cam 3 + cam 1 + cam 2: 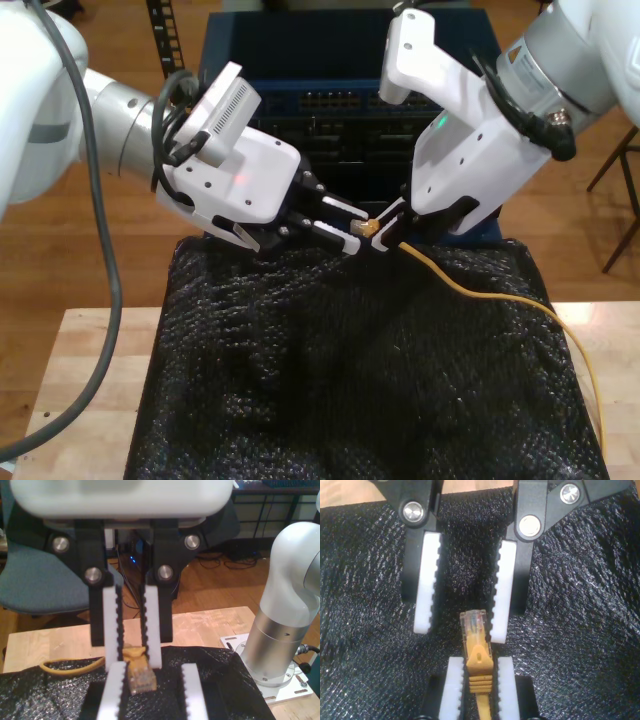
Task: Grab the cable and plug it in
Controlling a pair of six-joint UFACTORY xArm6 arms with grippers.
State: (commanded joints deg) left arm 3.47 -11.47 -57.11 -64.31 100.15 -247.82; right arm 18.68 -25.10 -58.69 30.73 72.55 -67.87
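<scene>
The cable (500,300) is thin and orange-yellow, trailing across the black cover toward the exterior view's right. My first gripper (134,665) is shut on the yellow boot just behind the clear plug (142,680); it is on the arm at the exterior view's right (385,232). My second gripper (460,635) stands open with the plug (472,622) between its white pads (427,580), close to one pad and not pinched. It faces the first gripper (480,662) tip to tip, on the arm at the exterior view's left (357,232).
A dark blue network switch (350,100) with rows of ports stands behind both grippers. Black textured sheeting (330,360) covers the wooden table (90,370). A white and silver arm base (280,630) is bolted to the table, and thick black arm cables (105,260) hang at the exterior view's left.
</scene>
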